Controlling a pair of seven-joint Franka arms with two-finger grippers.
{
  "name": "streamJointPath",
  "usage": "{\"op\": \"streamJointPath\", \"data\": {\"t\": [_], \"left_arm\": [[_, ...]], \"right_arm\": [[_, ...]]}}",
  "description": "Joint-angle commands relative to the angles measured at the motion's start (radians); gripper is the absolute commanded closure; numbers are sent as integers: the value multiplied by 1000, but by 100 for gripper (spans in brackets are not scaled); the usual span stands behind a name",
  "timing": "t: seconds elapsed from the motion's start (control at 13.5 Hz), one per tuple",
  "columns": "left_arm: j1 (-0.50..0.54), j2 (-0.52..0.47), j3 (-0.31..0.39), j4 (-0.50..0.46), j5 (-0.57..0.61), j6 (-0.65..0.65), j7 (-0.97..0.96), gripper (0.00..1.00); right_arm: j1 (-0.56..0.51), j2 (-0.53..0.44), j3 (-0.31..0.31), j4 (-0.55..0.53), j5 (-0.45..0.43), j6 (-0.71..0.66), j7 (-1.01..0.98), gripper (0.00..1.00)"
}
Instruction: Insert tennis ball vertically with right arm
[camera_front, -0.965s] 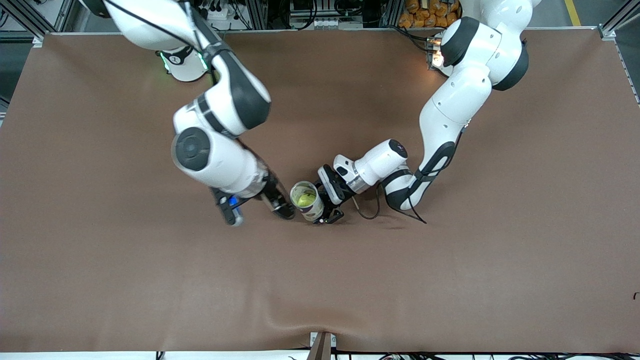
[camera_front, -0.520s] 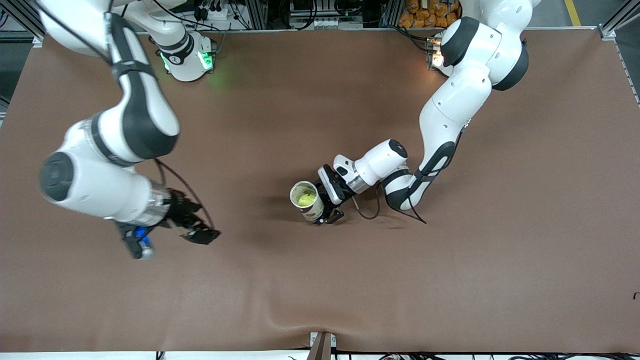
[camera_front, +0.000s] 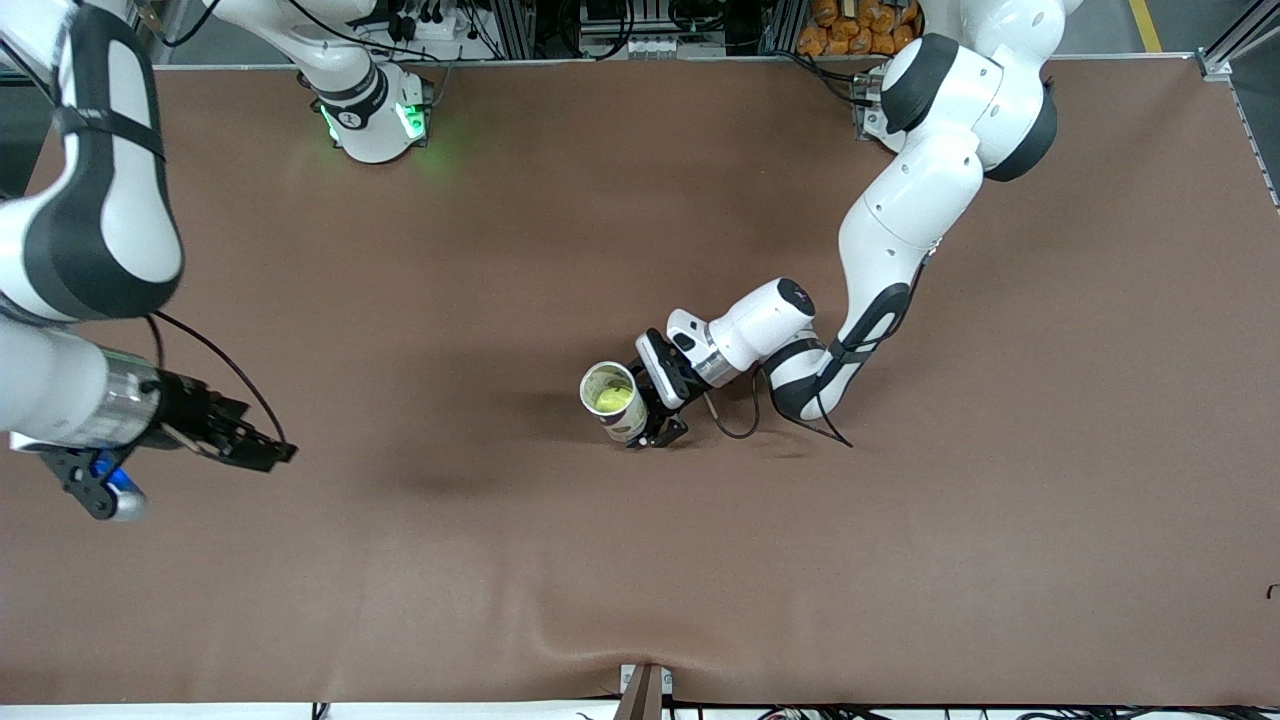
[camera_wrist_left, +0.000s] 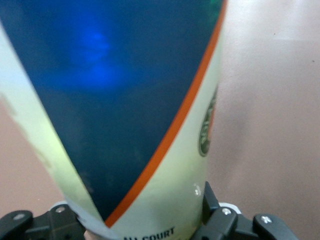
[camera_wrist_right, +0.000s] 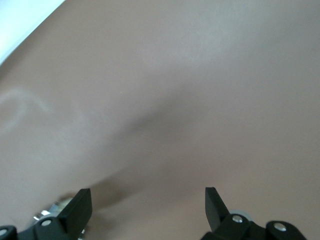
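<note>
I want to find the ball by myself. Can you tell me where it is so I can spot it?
Look at the big brown table, near its middle, where the left gripper closes on an upright, open-topped can with a dark blue, white and orange label. Inside it sits the yellow-green fuzzy tennis ball, the only bright, round thing there.

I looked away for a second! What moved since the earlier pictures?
The right gripper, open and empty, swung away from the can toward the right arm's end of the table. The left gripper stayed around the upright can, ball inside.
</note>
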Motion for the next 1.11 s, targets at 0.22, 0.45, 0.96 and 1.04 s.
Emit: {"op": "streamJointPath", "data": {"t": [0.22,0.45,0.96,1.04], "left_arm": [[-2,17,-3,5,6,6,-3,0],[-2,20,-3,5,6,7,-10,0],[7,21,-3,-1,15,7,-11,0],[7,21,-3,-3,15,7,-11,0]], "right_arm": [[-19,-28,27,109,-65,-84,-161,0],[-38,-86,32,153,-25,-225,-166,0],[-64,-330,-12,-49,-111,-321,-501,0],[-65,-378,-20,-117,-112,-293,-533,0]]}}
